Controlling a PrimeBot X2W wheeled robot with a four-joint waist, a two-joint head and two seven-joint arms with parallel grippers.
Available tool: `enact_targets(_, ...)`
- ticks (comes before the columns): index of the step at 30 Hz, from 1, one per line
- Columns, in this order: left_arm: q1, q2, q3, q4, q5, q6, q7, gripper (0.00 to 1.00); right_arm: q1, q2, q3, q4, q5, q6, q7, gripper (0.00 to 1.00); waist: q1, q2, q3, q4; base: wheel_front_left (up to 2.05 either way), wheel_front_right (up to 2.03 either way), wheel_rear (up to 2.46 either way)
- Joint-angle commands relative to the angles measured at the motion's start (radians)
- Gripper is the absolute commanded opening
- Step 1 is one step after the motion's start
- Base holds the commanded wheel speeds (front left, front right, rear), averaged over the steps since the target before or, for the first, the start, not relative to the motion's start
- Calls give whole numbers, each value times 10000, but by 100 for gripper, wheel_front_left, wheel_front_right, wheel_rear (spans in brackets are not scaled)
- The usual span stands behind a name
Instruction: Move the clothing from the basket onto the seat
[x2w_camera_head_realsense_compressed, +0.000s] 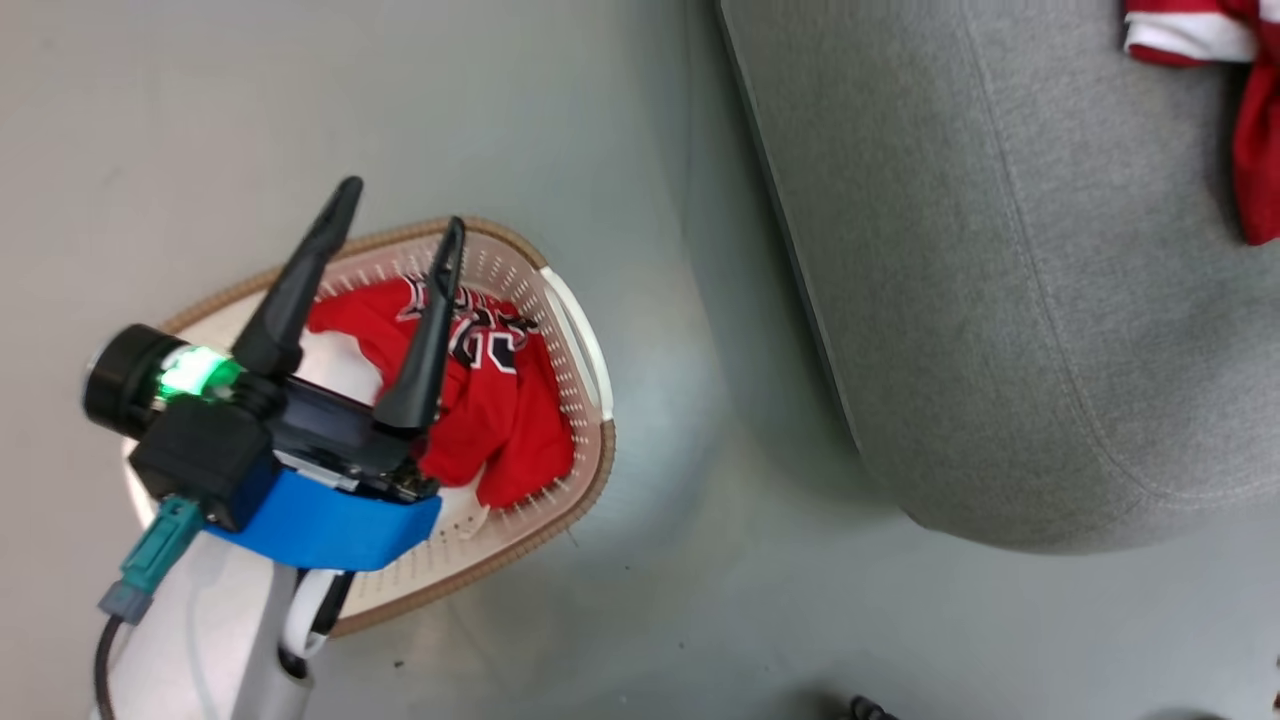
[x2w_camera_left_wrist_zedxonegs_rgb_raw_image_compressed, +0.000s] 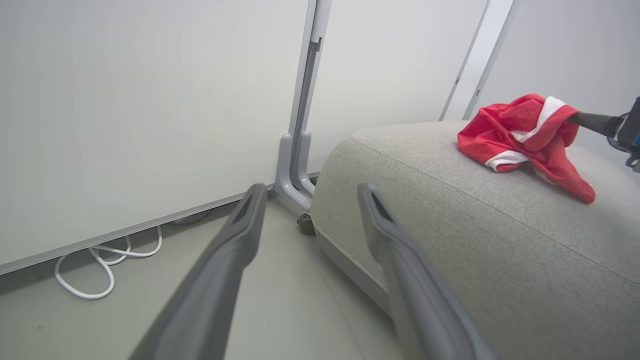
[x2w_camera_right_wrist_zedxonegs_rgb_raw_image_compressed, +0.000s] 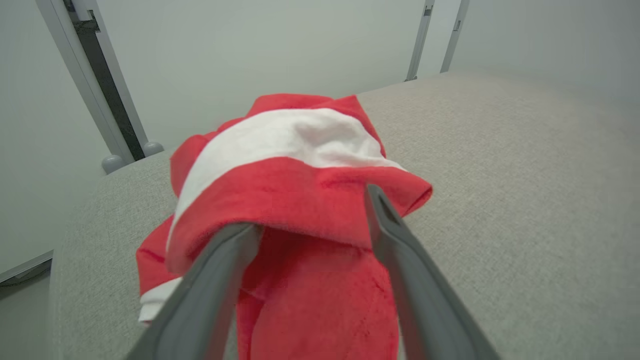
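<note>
Dark tapered fingers on the right hand (x2w_camera_right_wrist_zedxonegs_rgb_raw_image_compressed: 311, 212) are spread wide, not gripping anything. The soft red striped garment (x2w_camera_right_wrist_zedxonegs_rgb_raw_image_compressed: 300, 150) is just slumped between and over their tips, a crumpled heap on the seat (x2w_camera_right_wrist_zedxonegs_rgb_raw_image_compressed: 500, 175), which is grey woven fabric with rounded edges. The left hand (x2w_camera_head_realsense_compressed: 403, 205) is wide open too, empty, hovering over the basket (x2w_camera_head_realsense_compressed: 603, 455) on the floor (x2w_camera_head_realsense_compressed: 200, 120). It's perforated cream plastic with a brown woven-look rim, and the red jersey (x2w_camera_head_realsense_compressed: 500, 400) with black-and-white lettering is bunched up inside.
</note>
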Motion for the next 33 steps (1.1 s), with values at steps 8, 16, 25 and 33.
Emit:
enact_targets(8, 485, -809, 54, 910, -356, -25, -30, 100, 2057, 153, 1070, -1141, -197, 1, -31, 100, 0, 0, -2099, 724, 0, 0, 0)
enact_targets(16, 1289, -1485, 662, 1783, -496, -25, -30, 100, 4118, 589, 2222, -2626, -145, 1, 13, 100, 0, 0, -3789, 1232, 0, 0, 0)
enact_targets(25, 2029, -2013, 1292, 2630, -484, -25, -30, 100, 6255, 1006, 2748, -4396, -334, 1, 457, 100, 0, 0, -5120, 2134, 0, 0, 0)
enact_targets(33, 2367, -2070, 1685, 3378, -457, -25, -29, 100, 7529, 1474, 3264, -5713, -373, 1, 949, 100, 0, 0, -5920, 2827, 0, 0, 0)
